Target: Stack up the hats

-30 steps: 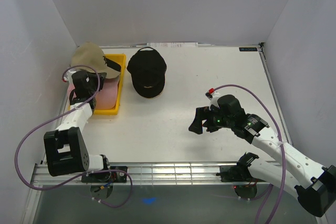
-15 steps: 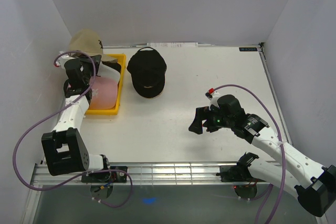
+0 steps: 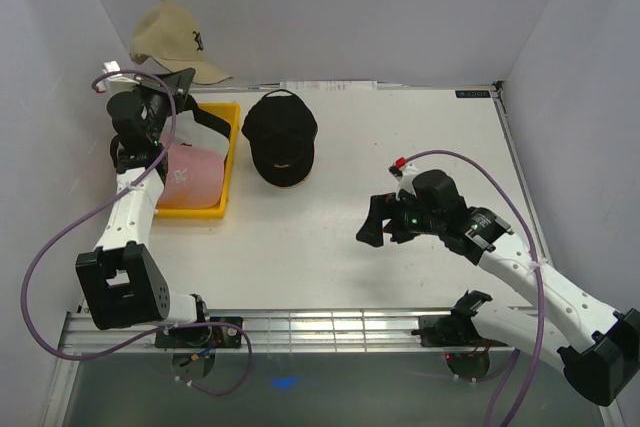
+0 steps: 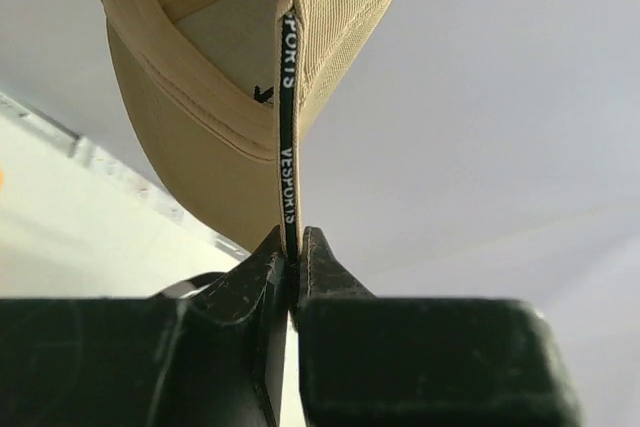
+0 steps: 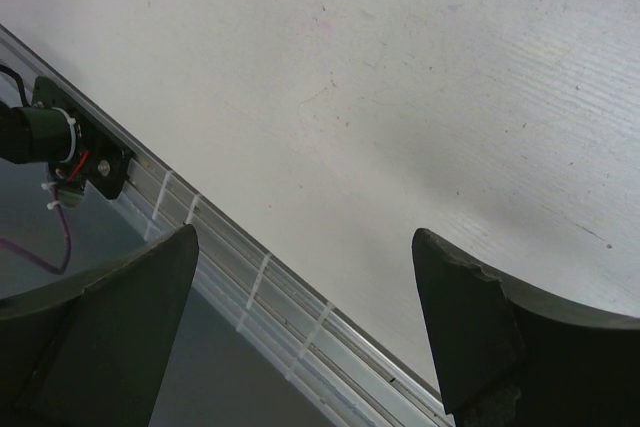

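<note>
My left gripper [image 3: 172, 84] is shut on the tan hat [image 3: 178, 40] and holds it high at the back left, above the yellow tray [image 3: 225, 173]. In the left wrist view the fingers [image 4: 268, 272] pinch the tan hat's [image 4: 210, 147] black lettered strap. A pink hat [image 3: 190, 175] lies in the tray with a white hat [image 3: 205, 134] partly on it. A black hat [image 3: 280, 137] lies on the table right of the tray. My right gripper [image 3: 377, 228] is open and empty over the table's middle right [image 5: 305, 257].
The tray stands along the left wall. The grey walls close in left, back and right. A metal rail [image 3: 330, 325] runs along the near edge, also seen in the right wrist view [image 5: 250, 287]. Purple cables loop off both arms.
My left gripper has lifted the tan hat up and back off the tray, uncovering the pink and white hats. The right arm has barely moved.
</note>
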Available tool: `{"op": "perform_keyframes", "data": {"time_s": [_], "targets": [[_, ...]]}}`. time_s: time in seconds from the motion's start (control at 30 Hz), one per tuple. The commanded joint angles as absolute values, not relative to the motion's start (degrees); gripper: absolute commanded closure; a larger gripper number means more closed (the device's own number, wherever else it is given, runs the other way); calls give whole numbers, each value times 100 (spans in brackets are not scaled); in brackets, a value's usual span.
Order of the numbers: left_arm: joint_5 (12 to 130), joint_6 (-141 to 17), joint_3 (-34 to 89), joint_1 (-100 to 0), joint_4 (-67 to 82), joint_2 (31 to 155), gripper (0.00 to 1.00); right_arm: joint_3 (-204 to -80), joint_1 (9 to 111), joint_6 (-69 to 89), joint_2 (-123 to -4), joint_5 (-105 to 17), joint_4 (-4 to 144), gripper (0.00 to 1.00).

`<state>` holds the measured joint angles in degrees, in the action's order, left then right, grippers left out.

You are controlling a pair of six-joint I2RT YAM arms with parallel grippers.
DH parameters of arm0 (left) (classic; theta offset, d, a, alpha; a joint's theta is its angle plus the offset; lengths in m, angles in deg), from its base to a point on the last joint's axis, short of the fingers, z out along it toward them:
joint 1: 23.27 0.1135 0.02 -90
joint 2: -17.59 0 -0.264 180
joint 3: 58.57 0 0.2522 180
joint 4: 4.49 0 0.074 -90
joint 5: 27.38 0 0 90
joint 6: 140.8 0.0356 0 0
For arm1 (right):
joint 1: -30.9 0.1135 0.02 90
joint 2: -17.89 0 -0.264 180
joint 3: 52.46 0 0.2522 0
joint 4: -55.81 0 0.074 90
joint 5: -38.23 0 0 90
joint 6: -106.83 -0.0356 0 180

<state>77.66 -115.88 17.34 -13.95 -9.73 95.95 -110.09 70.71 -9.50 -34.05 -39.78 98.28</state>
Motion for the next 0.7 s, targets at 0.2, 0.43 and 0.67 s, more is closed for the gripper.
{"op": "perform_keyframes", "data": {"time_s": [0.2,0.43,0.67], "targets": [[9732,-13156,2128,-1325,-3017,9493,100,-12597,7054,-866,-4072,-3648,9691,8],[10752,-14755,1715,-1325,-5194,9484,100,-14257,6843,-1059,-4960,-2700,9480,6],[11306,-16426,1381,-1360,-7140,9721,100,-15674,6245,-2191,-5919,-1127,8261,2]]}}
